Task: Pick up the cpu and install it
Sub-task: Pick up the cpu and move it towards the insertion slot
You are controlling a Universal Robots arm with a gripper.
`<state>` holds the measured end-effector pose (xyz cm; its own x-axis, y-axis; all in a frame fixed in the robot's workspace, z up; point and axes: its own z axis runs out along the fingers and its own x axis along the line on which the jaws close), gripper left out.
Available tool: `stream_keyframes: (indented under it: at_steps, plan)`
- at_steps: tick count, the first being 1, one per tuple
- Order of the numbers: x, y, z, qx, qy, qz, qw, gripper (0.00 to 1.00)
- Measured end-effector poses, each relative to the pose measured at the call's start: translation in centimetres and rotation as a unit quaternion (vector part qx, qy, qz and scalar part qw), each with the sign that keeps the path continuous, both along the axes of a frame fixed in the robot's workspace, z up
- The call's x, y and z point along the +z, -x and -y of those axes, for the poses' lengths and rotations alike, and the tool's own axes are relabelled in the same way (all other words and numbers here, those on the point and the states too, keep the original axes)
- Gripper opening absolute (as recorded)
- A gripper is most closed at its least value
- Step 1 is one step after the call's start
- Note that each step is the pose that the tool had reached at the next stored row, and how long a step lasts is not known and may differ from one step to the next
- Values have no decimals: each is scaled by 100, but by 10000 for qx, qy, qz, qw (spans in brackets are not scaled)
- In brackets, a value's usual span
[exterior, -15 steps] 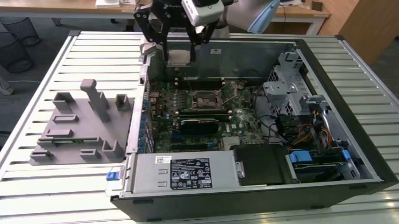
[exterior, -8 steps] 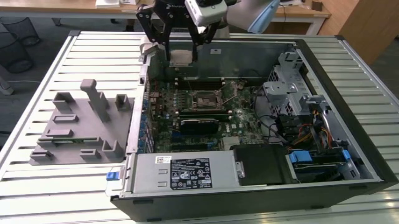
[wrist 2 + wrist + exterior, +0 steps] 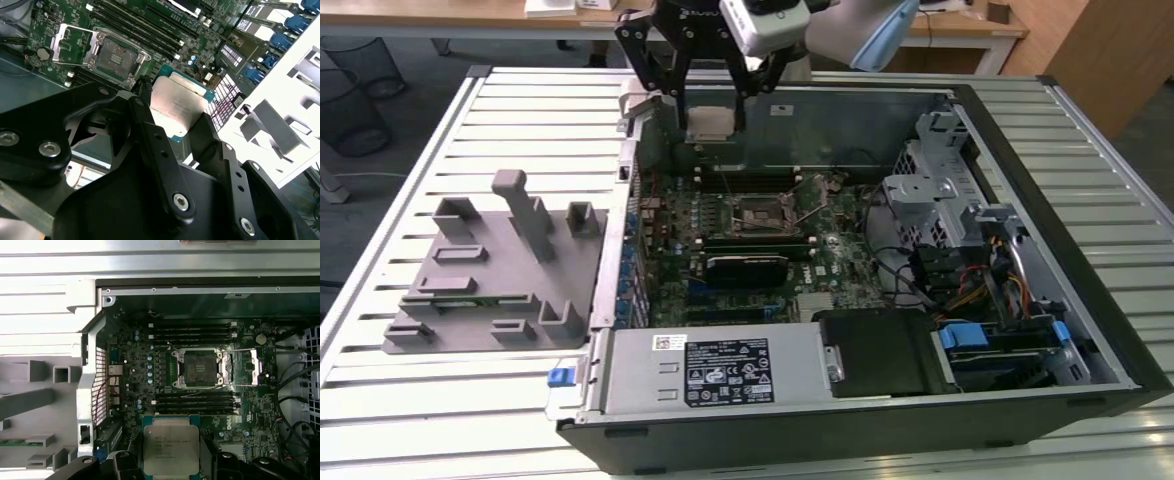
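Above the open case (image 3: 854, 425), the pincer (image 3: 711, 128) is clenched on the cpu (image 3: 710, 122), gripping two opposite edges. The cpu hangs clear of the motherboard (image 3: 250, 425), metal top up. The socket (image 3: 200, 367) lies open, well apart from it.

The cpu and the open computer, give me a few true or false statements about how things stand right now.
1. The gripper holds the cpu. True.
2. The cpu sits in the socket. False: the socket is empty, and the cpu is in the gripper.
3. The grey tray lies inside the computer case. False: it lies outside the case, on the exterior view's left.
4. The socket's metal cover is swung open. True.
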<state>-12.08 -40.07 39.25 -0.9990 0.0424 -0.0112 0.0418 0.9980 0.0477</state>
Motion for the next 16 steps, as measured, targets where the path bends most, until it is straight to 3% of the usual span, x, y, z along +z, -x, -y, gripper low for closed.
stream_keyframes:
  at_steps: [16]
  plan:
    - [-1, -162, 0, 0, 0, 0, 10000, 54]
